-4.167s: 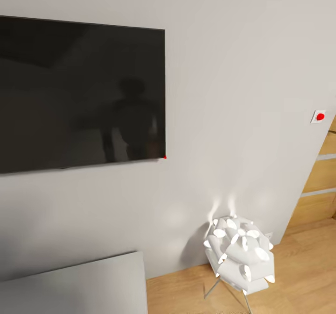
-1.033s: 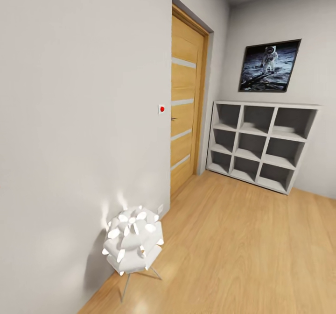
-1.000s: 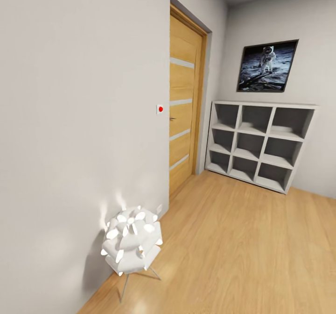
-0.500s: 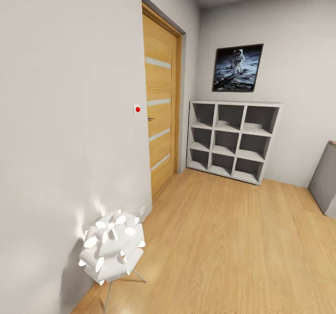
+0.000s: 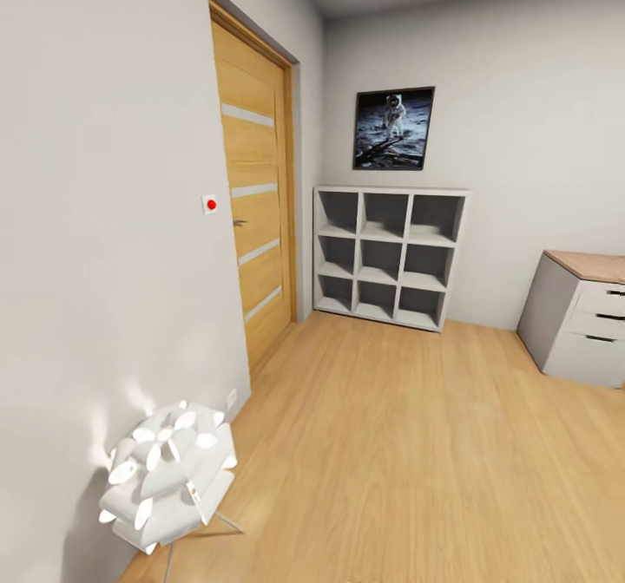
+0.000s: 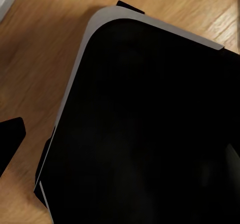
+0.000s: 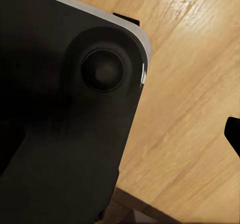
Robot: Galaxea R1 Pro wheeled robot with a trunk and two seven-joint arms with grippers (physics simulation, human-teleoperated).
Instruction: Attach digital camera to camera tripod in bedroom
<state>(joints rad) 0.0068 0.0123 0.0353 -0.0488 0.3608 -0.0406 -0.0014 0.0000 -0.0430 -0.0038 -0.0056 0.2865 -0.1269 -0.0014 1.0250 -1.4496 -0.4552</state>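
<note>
Head view: bedroom (image 5: 408,444) with light wood floor, seen along a grey wall on the left. A white cube shelf (image 5: 388,255) stands against the far wall, three cubes by three; each compartment that can be seen into is empty. A framed astronaut picture (image 5: 393,128) hangs above it. A wooden door (image 5: 254,219) with pale stripes is set in the left wall, shut, and a white switch with a red dot (image 5: 210,205) sits on the wall just beside its near edge. A white petal floor lamp (image 5: 165,474) stands near left, close against the wall. A grey drawer cabinet (image 5: 577,317) with a wooden top stands far right; its drawers are closed. The floor between lamp, shelf and cabinet is open. The digital camera and the camera tripod do not appear here.

Left wrist view: black robot base (image 6: 150,129) with a pale grey rounded rim, above the wood floor. A dark tip (image 6: 10,139) enters at one edge; the state of the left jaws cannot be told.

Right wrist view: black base panel (image 7: 65,119) with a round boss, grey edge, wood floor beside it. A dark tip (image 7: 233,131) shows at the picture's edge; the state of the right jaws cannot be told.
</note>
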